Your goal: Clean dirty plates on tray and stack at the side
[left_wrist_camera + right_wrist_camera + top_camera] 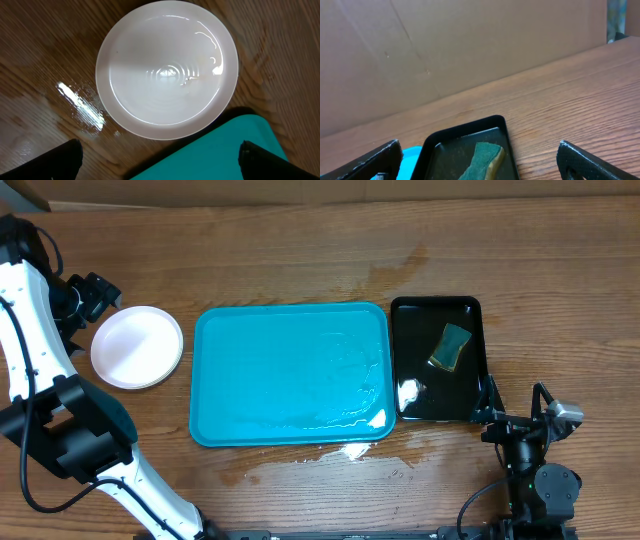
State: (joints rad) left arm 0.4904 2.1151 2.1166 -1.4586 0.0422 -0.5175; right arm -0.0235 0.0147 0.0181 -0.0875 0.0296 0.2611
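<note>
Plate (137, 347), white and round: found lying flat on bare wood toward the left edge of the counter (300, 250), just beside the left rim of the tray (260, 370) but not touching it. Number of any plates beneath: could not be told. Wet sheen and ringed ripples noted at its centre in the left wrist view, with a rounded turquoise corner of the tray close against its rim.

Left gripper (160, 162) recorded above the plate's far-left side, fingers released and spread wide, grasping nothing.

Thin film of water observed on the tray floor, pooled toward its near right corner. Puddle (350, 452) logged on the wood along the tray's near rim. Bright wet streak (80, 106) seen on the wood beside the plate.

Narrow black tray (415, 405) found just beside the tray's right rim, toward the right edge of the counter. Green and yellow sponge (451, 346) noted lying inside it, in the far half.

Right gripper (480, 167) recorded at the black tray's near right corner, pointed toward the far edge, fingers wide apart and unloaded.
</note>
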